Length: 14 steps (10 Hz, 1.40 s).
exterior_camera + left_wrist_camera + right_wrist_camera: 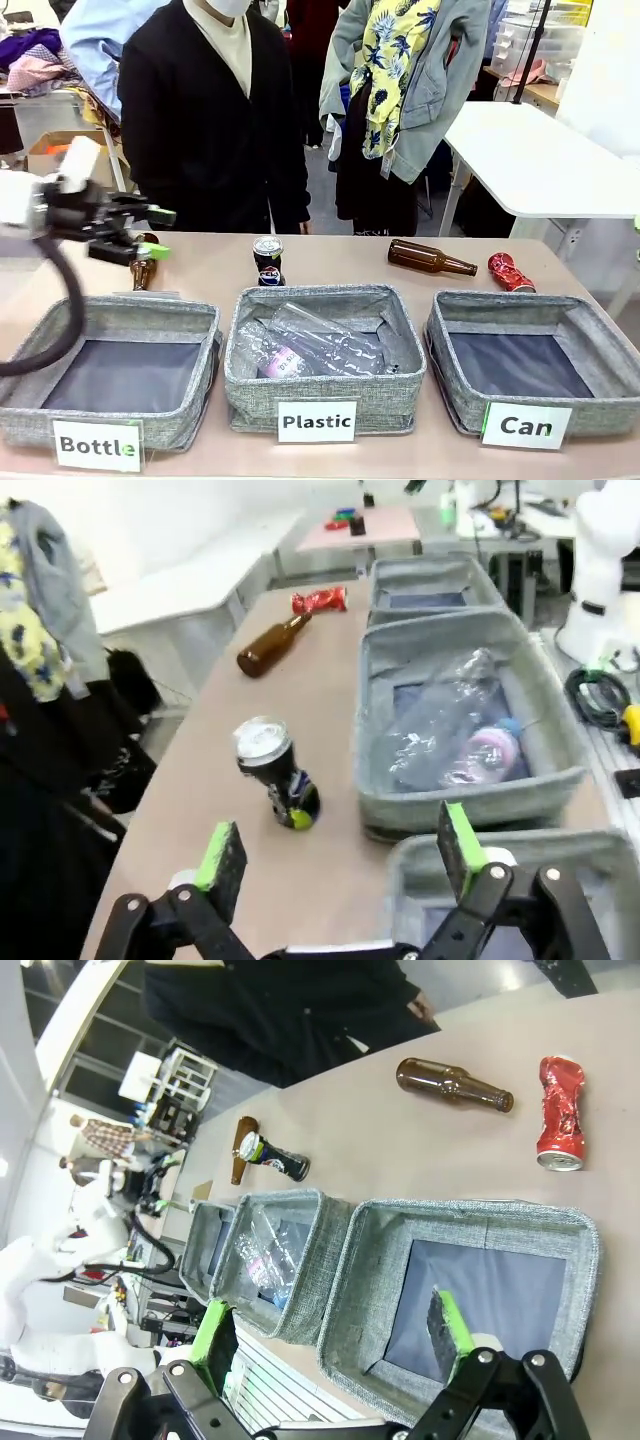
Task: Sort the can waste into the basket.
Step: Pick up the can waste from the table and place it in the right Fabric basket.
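Note:
A black Pepsi can (268,262) stands mid-table behind the "Plastic" bin; it also shows in the left wrist view (277,770) and the right wrist view (272,1157). A crushed shiny red can (510,272) (320,601) (560,1115) lies at the far right, behind the grey basket labelled "Can" (510,298) (428,572) (470,1210), whose dark floor is bare. My left gripper (158,233) (342,850) hangs open at the left, holding nothing, well short of the black can. My right gripper (332,1335) is open above the Can basket's near side.
One brown glass bottle (430,259) lies beside the red can, another (143,270) just behind my left gripper. The "Plastic" bin (325,298) holds clear bottles; the "Bottle" bin (120,310) stands at the left. A person in black (215,120) stands at the far edge.

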Each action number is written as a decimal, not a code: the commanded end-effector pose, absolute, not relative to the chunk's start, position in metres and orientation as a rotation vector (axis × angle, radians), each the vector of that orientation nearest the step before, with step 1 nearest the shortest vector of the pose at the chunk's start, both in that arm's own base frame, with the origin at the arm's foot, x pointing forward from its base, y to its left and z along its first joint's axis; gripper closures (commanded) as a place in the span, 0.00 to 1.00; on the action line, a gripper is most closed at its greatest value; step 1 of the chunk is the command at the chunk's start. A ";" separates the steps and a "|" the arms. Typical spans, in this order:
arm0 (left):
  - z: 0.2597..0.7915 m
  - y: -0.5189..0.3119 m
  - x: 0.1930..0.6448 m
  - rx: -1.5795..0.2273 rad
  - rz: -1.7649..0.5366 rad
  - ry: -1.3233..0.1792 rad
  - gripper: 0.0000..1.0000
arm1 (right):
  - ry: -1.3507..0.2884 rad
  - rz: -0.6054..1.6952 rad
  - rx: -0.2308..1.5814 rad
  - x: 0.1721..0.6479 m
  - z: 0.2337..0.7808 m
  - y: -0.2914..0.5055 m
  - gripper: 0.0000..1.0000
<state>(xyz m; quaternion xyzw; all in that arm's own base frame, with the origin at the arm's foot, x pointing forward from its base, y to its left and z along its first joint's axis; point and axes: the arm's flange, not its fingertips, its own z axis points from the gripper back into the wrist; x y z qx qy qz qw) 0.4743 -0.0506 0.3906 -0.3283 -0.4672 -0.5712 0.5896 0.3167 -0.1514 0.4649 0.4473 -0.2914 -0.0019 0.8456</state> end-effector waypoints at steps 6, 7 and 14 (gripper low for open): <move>0.336 -0.092 0.561 -0.775 -1.355 -0.936 0.00 | -0.620 0.012 0.926 0.316 0.462 -0.151 0.00; 0.328 -0.101 0.568 -0.816 -1.298 -0.869 0.00 | -0.620 0.012 0.926 0.316 0.462 -0.151 0.00; 0.299 -0.174 0.587 -0.758 -1.397 -0.790 0.00 | -0.620 0.012 0.926 0.316 0.462 -0.151 0.00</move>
